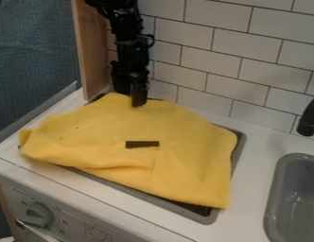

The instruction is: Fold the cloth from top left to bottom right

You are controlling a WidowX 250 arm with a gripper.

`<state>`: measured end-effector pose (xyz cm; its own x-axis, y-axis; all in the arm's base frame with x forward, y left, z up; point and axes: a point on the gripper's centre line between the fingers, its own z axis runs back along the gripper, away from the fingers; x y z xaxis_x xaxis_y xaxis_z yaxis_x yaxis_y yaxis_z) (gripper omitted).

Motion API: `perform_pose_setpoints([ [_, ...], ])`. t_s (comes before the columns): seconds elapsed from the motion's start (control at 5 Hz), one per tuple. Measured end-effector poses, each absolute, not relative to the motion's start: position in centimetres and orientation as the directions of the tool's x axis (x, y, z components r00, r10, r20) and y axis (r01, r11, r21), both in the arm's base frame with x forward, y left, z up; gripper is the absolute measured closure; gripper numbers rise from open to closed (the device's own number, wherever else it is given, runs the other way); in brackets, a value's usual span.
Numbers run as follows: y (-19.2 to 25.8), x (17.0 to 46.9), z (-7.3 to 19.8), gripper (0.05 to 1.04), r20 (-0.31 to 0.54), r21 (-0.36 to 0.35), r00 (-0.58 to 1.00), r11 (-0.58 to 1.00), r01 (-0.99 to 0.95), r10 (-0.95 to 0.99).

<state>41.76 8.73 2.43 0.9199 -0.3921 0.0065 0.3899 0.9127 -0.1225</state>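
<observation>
I'm seeing the yellow cloth (185,163) lying mostly spread below my jaws, so basically the whole fold's left; can't tell if they're gripping it.

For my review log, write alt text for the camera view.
A yellow cloth lies spread, rumpled, over a gray-rimmed stovetop, a dark strip near its middle; the black gripper hangs at the cloth's far edge. A gray sink is right.

Your arm (126,28) was black all over, built of chunky, uneven segments with knobbly edges and a few dull grey highlights. You had a thin dark loop (151,40), cable or bracket, you couldn't tell which, bulging on its right side. Your tool (134,97) was black too, narrow and blocky.
</observation>
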Motion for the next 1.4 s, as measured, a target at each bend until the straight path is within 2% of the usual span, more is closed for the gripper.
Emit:
perform_pose_setpoints([
  [0.2, 8.7, 41.8, 2.3, 0.741, 0.005, -0.117, 0.922, 0.915, 0.385, -0.387],
  [0.4, 8.5, 41.4, 2.2, 0.921, 0.000, -0.114, 0.922, 0.916, 0.384, -0.386],
  [0.6, 8.3, 41.1, 2.2, 1.010, -0.002, -0.114, 0.922, 0.916, 0.385, -0.387],
  [1.0, 6.4, 40.3, 3.3, 1.032, -0.007, -0.100, 0.905, 0.900, 0.423, -0.426],
  [1.4, 5.1, 38.2, 7.3, 1.032, 0.076, -0.075, 0.890, 0.888, 0.455, -0.449],
])
